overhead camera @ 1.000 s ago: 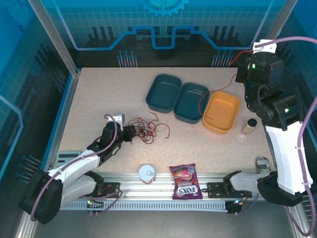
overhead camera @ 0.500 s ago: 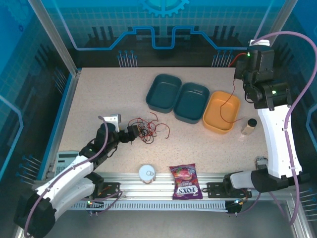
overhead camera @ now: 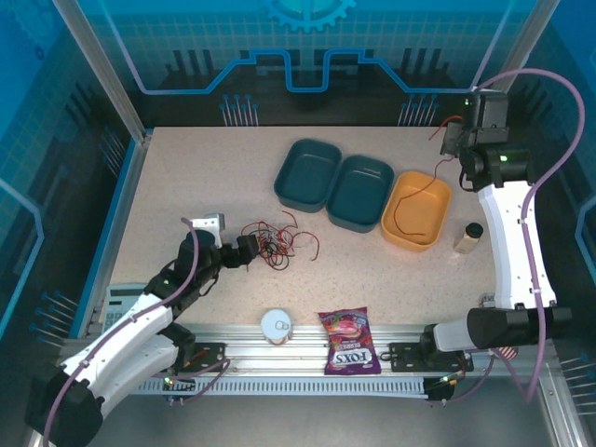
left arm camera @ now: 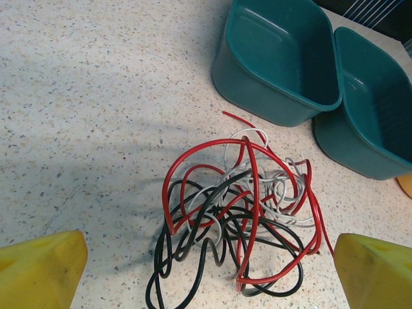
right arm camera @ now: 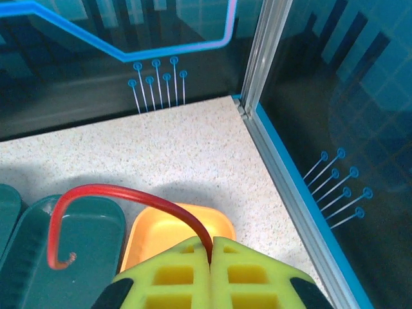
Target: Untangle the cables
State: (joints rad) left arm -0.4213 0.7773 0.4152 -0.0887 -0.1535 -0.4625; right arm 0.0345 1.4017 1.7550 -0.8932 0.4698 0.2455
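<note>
Gripping one red cable [right arm camera: 122, 193], the right end effector [right arm camera: 211, 248] is clenched tight, raised near the far right corner. The wire arcs stiffly out from between the ribbed yellow fingers [right arm camera: 174, 277]; in the top view it hangs in a loop over the orange tub [overhead camera: 443, 209].

The left end effector [left arm camera: 209, 270] is spread wide and grasps nothing, its yellow fingertips [left arm camera: 45, 270] flanking the tangle [left arm camera: 238, 225].

The tangle is thin red, black and white wires in springy loops. It lies on the matte speckled counter [left arm camera: 96, 96], near two smooth teal tubs [left arm camera: 277, 64] with rounded corners.
</note>
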